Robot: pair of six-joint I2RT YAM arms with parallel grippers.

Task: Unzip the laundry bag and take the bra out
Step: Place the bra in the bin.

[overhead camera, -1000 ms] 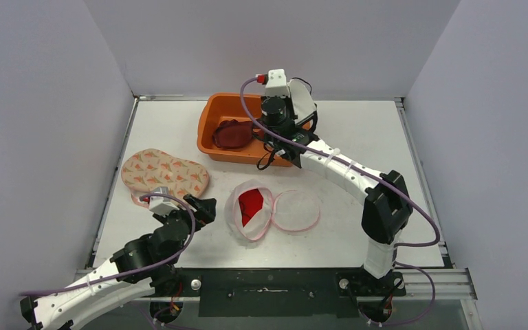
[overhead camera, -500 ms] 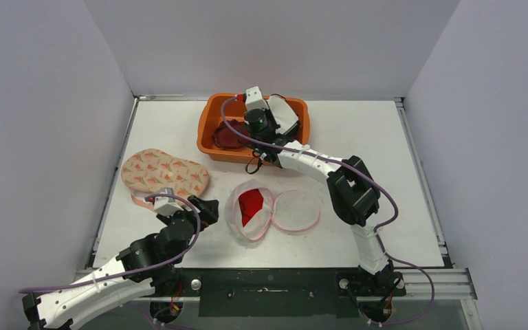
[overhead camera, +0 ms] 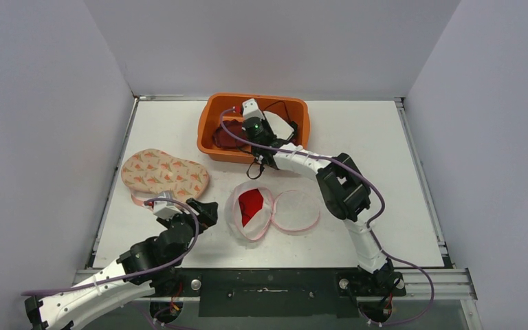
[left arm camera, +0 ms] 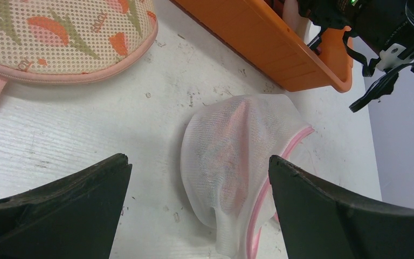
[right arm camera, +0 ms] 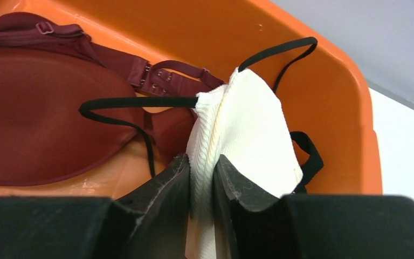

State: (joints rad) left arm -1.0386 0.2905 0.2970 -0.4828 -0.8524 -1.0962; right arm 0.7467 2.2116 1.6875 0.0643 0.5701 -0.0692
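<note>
At far left a patterned laundry bag (overhead camera: 165, 175) lies flat on the surface (overhead camera: 385, 137), its long axis running from far-left to near-right, with a pink zipper edge along its near side. Just near of it the left hand (overhead camera: 203, 210) hovers with its fingers spread wide and holds nothing. Its wrist view looks toward the mesh laundry bag (left arm camera: 232, 156).

That mesh bag (overhead camera: 251, 210) sits near the middle of the surface, unzipped. Its round flap (overhead camera: 297, 210) is laid out flat to the right, so bag and flap together stretch left to right, and the mouth faces up. A red garment (overhead camera: 251, 203) shows inside.

Beyond it stands one orange bin (overhead camera: 210, 127), long axis left to right. A maroon bra (right arm camera: 43, 129) lies flat in the bin's left half. The right hand (right arm camera: 202, 167) is inside the bin with its fingers narrowed onto a white bra (right arm camera: 237, 124) — the folded cup stands on edge, the fold running up from the fingers, and the black straps loop out to the left and right.

Count: two laundry bags, two bras in the bin, one red piece in the mesh bag.
</note>
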